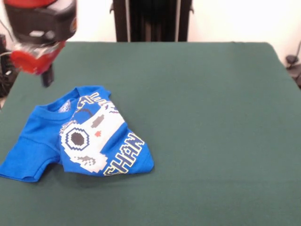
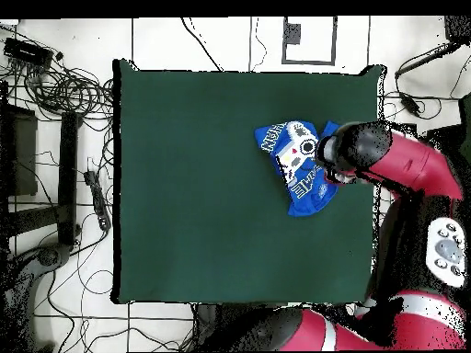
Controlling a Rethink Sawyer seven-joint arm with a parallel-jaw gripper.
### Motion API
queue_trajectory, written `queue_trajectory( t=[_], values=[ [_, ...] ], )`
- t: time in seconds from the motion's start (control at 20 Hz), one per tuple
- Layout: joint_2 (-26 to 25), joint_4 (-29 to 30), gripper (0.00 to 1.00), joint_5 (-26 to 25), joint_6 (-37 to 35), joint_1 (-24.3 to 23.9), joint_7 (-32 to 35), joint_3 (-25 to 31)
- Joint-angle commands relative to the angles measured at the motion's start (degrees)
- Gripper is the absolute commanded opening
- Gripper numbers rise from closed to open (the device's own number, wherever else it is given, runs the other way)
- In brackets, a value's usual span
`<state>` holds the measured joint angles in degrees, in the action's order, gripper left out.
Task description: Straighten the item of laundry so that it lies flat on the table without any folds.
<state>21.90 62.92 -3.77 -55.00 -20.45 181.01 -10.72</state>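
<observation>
The item of laundry [image 1: 77, 139] is a bright blue T-shirt lying crumpled near the left side of the green table [image 1: 211, 117]. Its body is folded over itself, with the white-grey pixel print and yellow-outlined lettering facing up. The collar points to the far side and one sleeve spreads out at the front left. My gripper [image 1: 46, 75] hangs blurred just beyond the collar, above the cloth and holding nothing that I can see. In the overhead view the shirt [image 2: 292, 164] sits near the table's [image 2: 202, 184] right edge, and the arm's wrist [image 2: 354, 152] covers its right part.
The table's left edge in the front view runs close to the shirt's sleeve. A black stand [image 1: 153, 21] rises behind the far edge. On the floor around the table, cables [image 2: 55, 83] and a dark frame [image 2: 37, 175] show in the overhead view.
</observation>
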Motion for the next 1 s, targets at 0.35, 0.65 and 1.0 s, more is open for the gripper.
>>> queue_trajectory(
  t=[0.35, 0.65, 1.0],
  values=[
    [-17.7, -29.4, 0.0, -3.4, -13.7, 0.1, -12.0, 7.3],
    [-17.8, -34.0, 0.0, -2.5, -19.0, 1.6, -11.1, 6.3],
    [-16.1, -32.1, 0.0, -1.0, -18.5, 2.5, -9.7, 6.4]
  ],
)
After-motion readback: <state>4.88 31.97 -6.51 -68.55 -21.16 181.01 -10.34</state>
